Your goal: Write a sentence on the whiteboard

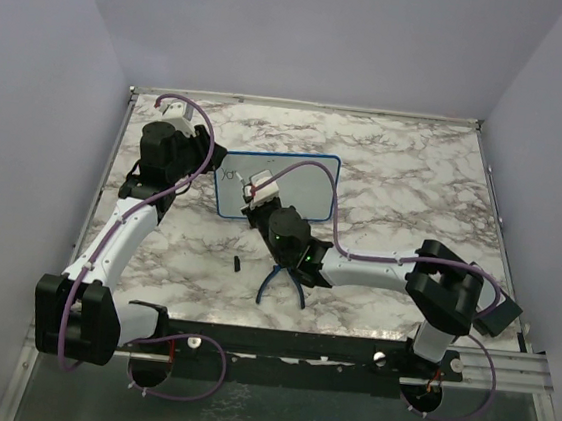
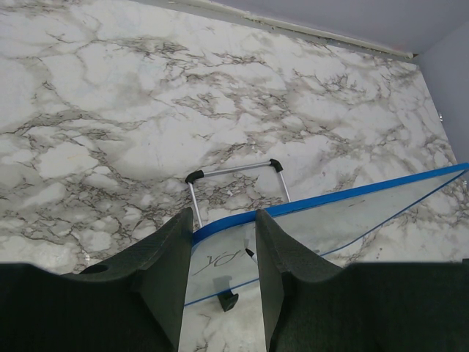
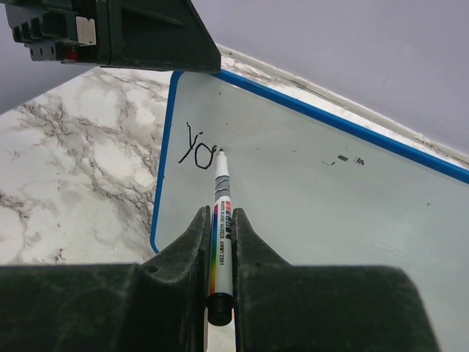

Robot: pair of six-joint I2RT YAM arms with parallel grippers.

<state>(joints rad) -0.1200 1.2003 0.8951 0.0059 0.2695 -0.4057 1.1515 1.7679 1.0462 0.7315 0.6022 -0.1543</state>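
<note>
The whiteboard (image 1: 309, 183), white with a thin blue frame, stands tilted at mid-table. On its upper left I read the start of the sentence, the black letters "yo" (image 3: 194, 147). My right gripper (image 3: 220, 214) is shut on a white marker (image 3: 222, 191), and the marker's tip touches the board just right of the "o". My left gripper (image 2: 224, 216) hangs over the board's top left corner (image 2: 201, 233), its jaws apart. The blue edge runs across the gap and behind the right-hand finger. Whether the fingers touch the board I cannot tell.
Blue-handled pliers (image 1: 284, 279) lie near the front, under my right arm. A small black cap (image 1: 238, 263) lies left of them. A wire stand (image 2: 234, 170) props the board from behind, and a black foot (image 2: 229, 301) shows below it. Faint marks (image 3: 344, 159) dot the board.
</note>
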